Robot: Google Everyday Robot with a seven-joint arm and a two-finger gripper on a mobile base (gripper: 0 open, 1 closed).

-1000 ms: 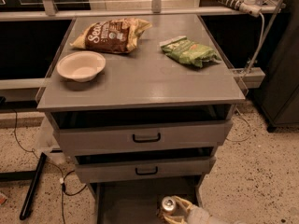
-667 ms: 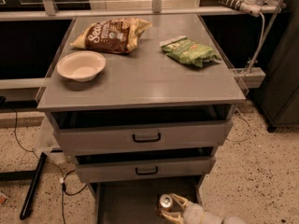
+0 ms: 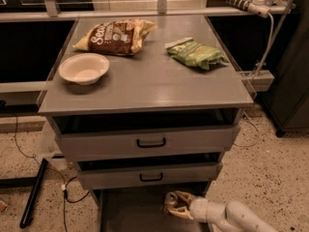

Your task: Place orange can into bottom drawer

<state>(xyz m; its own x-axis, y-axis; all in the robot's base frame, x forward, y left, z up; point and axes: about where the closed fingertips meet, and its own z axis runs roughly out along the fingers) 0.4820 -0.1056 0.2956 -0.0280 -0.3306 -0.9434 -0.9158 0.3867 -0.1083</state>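
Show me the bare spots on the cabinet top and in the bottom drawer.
Cabinet top: the front strip, forward of the bowl and green bag, plus the middle gap between them. Bottom drawer: left floor bare; right side crowded by the gripper holding the orange can.

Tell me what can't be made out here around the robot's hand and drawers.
Camera view: the orange can is mostly covered by the gripper clamped on it over the bottom drawer; its label is unreadable.
Bottom drawer: cut off by the picture's lower edge.
Two upper drawers: insides dark, shadowed under the tabletop.
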